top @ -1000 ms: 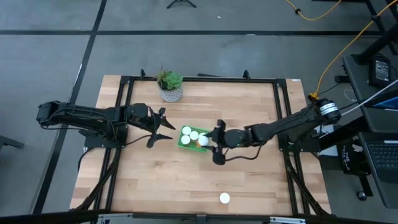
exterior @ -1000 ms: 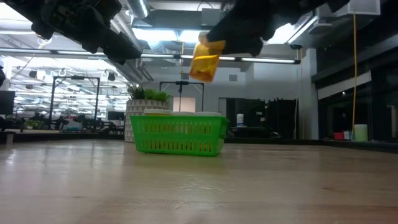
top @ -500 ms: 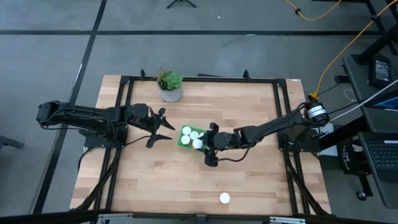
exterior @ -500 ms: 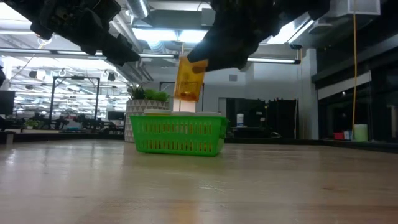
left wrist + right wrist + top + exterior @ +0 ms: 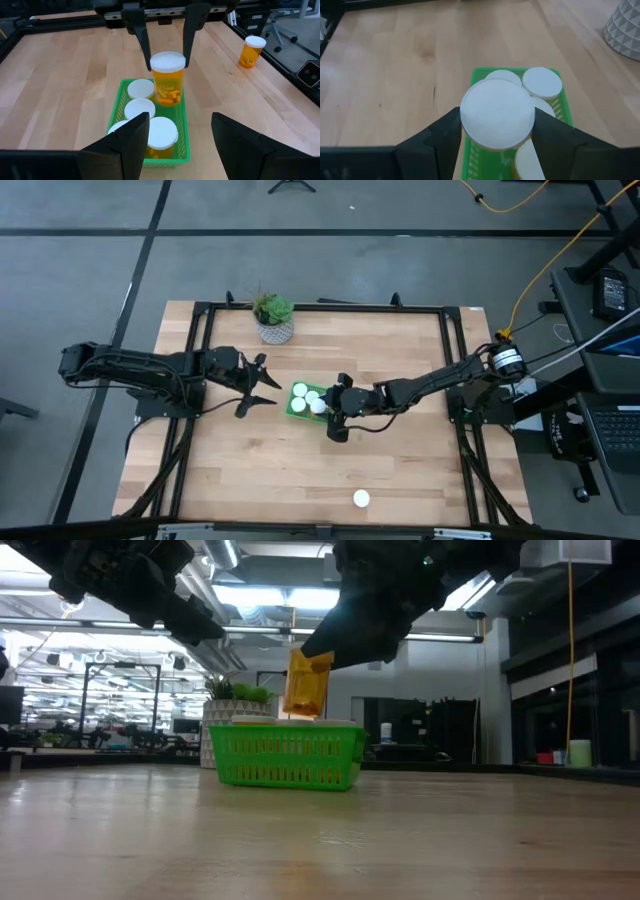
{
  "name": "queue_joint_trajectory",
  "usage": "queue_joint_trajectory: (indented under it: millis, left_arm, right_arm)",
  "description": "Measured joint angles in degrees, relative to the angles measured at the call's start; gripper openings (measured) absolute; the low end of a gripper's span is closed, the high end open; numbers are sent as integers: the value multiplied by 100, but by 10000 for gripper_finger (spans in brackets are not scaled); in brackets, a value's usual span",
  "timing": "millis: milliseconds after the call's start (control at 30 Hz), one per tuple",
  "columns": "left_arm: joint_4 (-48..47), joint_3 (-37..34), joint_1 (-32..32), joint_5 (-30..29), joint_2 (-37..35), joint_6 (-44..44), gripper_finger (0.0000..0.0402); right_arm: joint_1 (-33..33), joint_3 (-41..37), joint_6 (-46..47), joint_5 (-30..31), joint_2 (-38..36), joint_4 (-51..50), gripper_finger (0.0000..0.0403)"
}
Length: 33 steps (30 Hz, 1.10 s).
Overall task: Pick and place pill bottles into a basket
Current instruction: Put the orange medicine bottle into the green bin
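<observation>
Over basket [image 5: 181, 131], bottle [image 5: 168, 80] in right claw [image 5: 167, 42]

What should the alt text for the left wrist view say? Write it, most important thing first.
The right gripper holds an orange pill bottle with a white cap upright just above the green basket, which already holds four white-capped bottles. A sixth bottle stands apart on the wooden table. The left gripper is open in the foreground.

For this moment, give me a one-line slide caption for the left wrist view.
Right end effector lowers a fifth pill bottle into the green basket holding four capped bottles.
</observation>
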Motion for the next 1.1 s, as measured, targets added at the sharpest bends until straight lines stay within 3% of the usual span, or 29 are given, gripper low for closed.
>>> queue_joint_trajectory:
  millis: [1100]
  left_arm:
    - [-9, 0, 0, 0, 0, 0, 210]
  right_arm:
    - [-319, -2, -153, -75, 384, 138, 212]
